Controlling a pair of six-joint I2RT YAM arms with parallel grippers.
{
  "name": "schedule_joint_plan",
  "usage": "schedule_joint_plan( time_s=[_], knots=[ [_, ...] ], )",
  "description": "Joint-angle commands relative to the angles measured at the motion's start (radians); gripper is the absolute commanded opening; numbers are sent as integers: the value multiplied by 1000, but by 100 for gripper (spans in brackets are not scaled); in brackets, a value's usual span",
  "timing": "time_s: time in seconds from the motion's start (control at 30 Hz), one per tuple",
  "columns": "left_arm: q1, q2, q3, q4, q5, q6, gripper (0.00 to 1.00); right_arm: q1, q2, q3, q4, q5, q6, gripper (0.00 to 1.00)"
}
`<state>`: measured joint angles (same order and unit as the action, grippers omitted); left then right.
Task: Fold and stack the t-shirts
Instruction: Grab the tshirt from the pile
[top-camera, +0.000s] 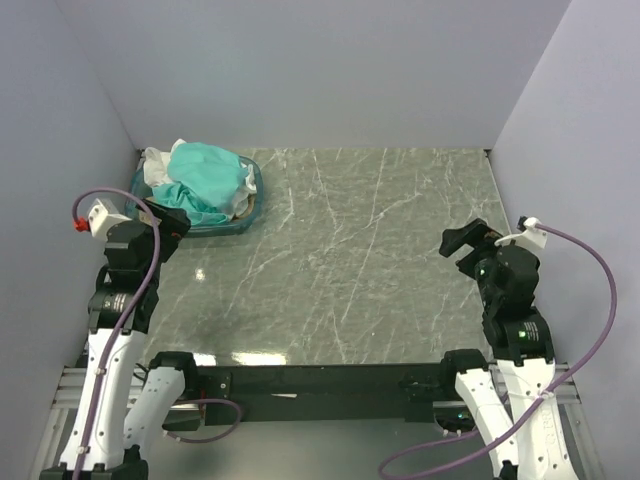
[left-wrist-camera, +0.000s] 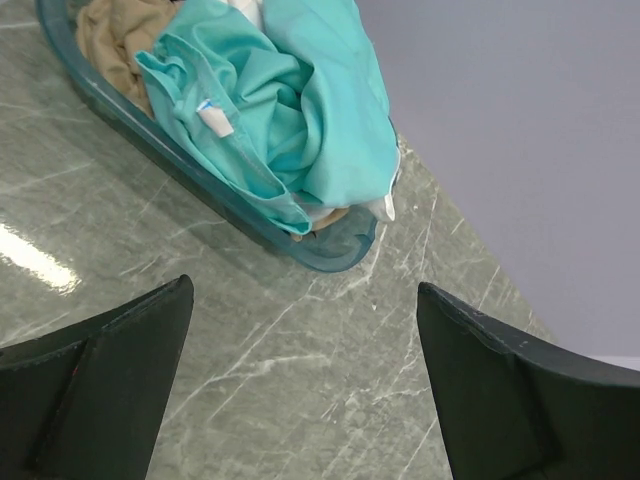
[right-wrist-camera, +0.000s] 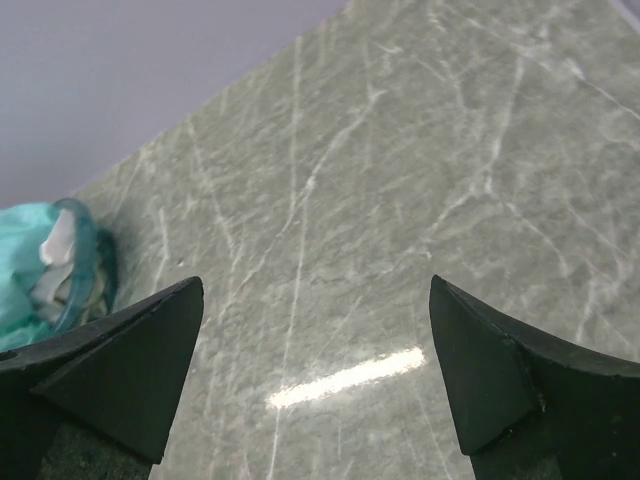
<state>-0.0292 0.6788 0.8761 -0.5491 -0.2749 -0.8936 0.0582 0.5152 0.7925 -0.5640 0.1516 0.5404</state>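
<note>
**A:** What does the basket (top-camera: 252, 205) hold?

**B:** It is an oval basket of see-through teal plastic in the far left corner of the tabletop (top-camera: 380, 260), and all the shirts are piled in it. The teal-green t-shirt (top-camera: 205, 175) lies crumpled on top and takes up most of the heap. A white t-shirt (top-camera: 157, 160) sticks out at the far left end, and more white cloth shows at the right rim. In the left wrist view a beige t-shirt (left-wrist-camera: 110, 40) sits bunched under the teal one at one end.

**A:** Is there any writing on them?

**B:** A small white tag (left-wrist-camera: 213, 120) with a blue edge is sewn into a seam of the teal-green shirt. Any print on it is too small to read.

**A:** And the arms?

**B:** The left hand (left-wrist-camera: 305, 295) hangs just beside the basket's near left rim. Its fingers are spread wide with only marbled tabletop between them. The right hand (right-wrist-camera: 315, 295) is well apart from the basket, over the right side of the tabletop. Its fingers are also parted and hold nothing.
</note>
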Motion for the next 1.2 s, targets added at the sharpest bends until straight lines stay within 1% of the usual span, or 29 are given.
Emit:
schedule_joint_plan(
  time_s=[0.0,0.1,0.17,0.2,0.23,0.27,0.3,0.33,0.37,0.4,0.43,0.47,0.5,0.53,0.57,0.63,0.67,0.7,0.73,0.77,0.8,0.83,0.87,0.9,0.97,1.0,1.07,1.1,1.17],
  knots=[
    [5,39,-20,158,51,41,99,-4,-41,-19,102,-107,-60,100],
    [5,134,-13,210,57,41,99,-4,-81,-67,156,-130,-77,100],
    [5,241,15,250,75,71,99,-4,-95,-79,153,-115,-79,100],
    [5,284,58,247,72,71,99,-4,-95,-79,145,-103,-68,100],
    [5,373,79,242,72,82,99,-4,-95,-72,133,-80,-51,100],
    [5,421,125,239,66,85,100,-4,-90,-65,112,-55,-50,100],
    [5,511,148,233,53,88,99,-4,-87,-62,104,-46,-48,100],
    [5,559,171,223,39,81,99,-4,-86,-64,99,-44,-42,100],
    [5,606,228,204,11,75,99,-4,-83,-65,98,-52,-40,100],
    [5,692,259,190,8,76,97,-4,-81,-71,99,-56,-37,99],
    [5,729,289,167,5,71,95,-4,-83,-85,104,-63,-36,98],
    [5,763,343,164,2,73,89,-4,-86,-93,113,-70,-37,98],
    [5,816,363,169,9,81,84,-4,-87,-99,118,-84,-42,97],
    [5,838,383,166,11,85,81,-4,-90,-110,118,-86,-46,97],
    [5,858,414,172,6,93,72,-4,-93,-111,113,-84,-45,96],
    [5,916,448,157,-6,104,59,-5,-98,-116,110,-81,-46,93],
    [5,936,486,132,-10,111,45,-4,-99,-113,105,-86,-51,92],
    [5,977,503,123,-38,117,43,-4,-101,-108,102,-92,-59,89],
    [5,999,520,115,-53,127,38,-4,-101,-102,96,-101,-69,88],
    [5,1024,568,95,-69,130,16,-4,-104,-101,89,-98,-71,88],
    [3,1047,602,40,-72,134,1,-6,-106,-99,87,-93,-66,88],
    [5,1082,630,19,-61,143,1,-5,-109,-104,85,-92,-62,87],
    [5,1087,655,15,-40,150,1,-4,-116,-108,84,-93,-60,86],
    [5,1070,652,49,-15,160,1,-3,-119,-110,85,-95,-59,85],
    [5,1026,609,96,60,177,1,-4,-136,-116,84,-98,-59,85],
    [5,963,589,127,86,179,1,-4,-139,-121,81,-95,-57,85],
    [3,892,537,193,150,179,1,-5,-161,-127,87,-84,-50,85],
    [3,819,528,201,166,174,1,-6,-165,-131,88,-84,-48,87],
    [0,750,511,233,210,173,1,-6,-181,-136,93,-87,-59,91]
  ],
)
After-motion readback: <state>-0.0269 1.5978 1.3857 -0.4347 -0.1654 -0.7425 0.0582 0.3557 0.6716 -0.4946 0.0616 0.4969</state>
